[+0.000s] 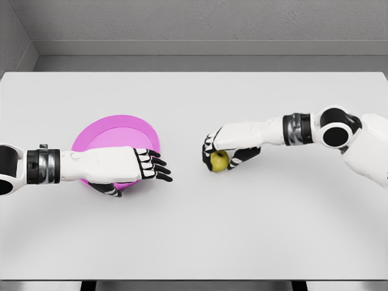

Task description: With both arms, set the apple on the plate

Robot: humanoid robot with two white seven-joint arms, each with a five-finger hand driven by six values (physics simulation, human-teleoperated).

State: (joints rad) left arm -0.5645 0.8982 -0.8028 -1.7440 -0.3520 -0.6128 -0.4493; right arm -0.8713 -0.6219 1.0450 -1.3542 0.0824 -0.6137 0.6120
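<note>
A small yellow-green apple (219, 160) sits on the white table (194, 230) right of centre. My right hand (222, 150) comes in from the right and curls over the apple, fingers on its far-left side and thumb on its right, grasping it. A pink round plate (115, 134) lies on the table's left half. My left hand (151, 167) reaches across the plate's near part, palm down; its fingers stretch past the plate's right rim while the thumb sits near the rim at the front, not gripping the plate's edge.
A grey wall and floor strip run behind the table's far edge. The table's near edge shows at the bottom of the view.
</note>
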